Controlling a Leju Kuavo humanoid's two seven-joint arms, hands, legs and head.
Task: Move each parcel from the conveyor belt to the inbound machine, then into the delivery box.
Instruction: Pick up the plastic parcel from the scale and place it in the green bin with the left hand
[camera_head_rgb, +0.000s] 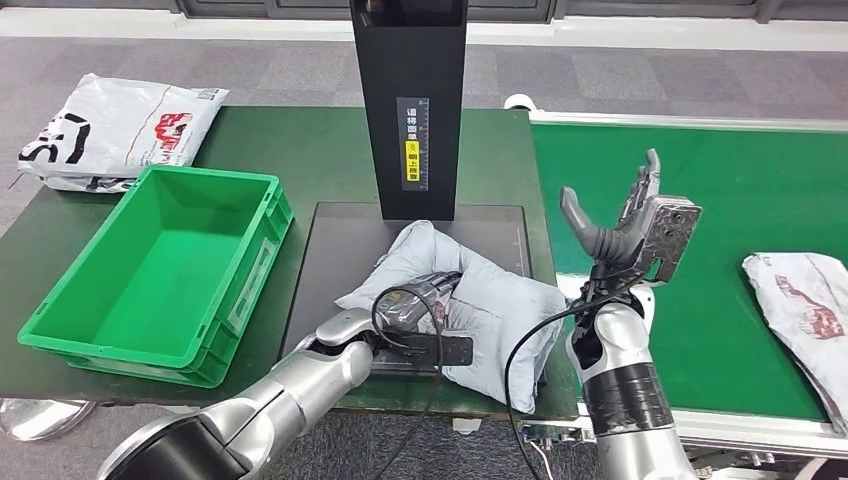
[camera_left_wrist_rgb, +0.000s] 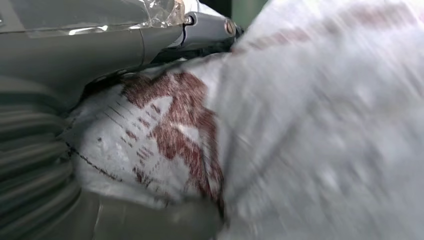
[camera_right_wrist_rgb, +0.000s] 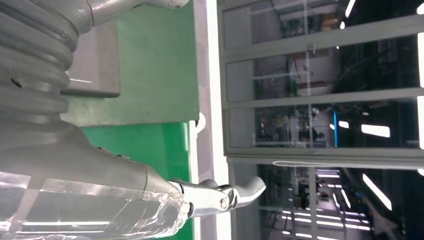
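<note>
The left hand (camera_head_rgb: 425, 300) clamps on a grey parcel (camera_head_rgb: 470, 290) held above the inbound machine's dark plate (camera_head_rgb: 330, 240), just beneath its fingers. The right hand (camera_head_rgb: 625, 225) hovers with fingers spread, holding nothing. A firm grip while moving toward the green delivery box (camera_head_rgb: 150, 290) seems wise.

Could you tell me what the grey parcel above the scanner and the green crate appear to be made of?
The puffy grey parcel looks like soft, thin plastic film: it creases and dents under the left robot hand. The open green crate looks like rigid moulded plastic, with ribbed walls and a slight sheen.
</note>
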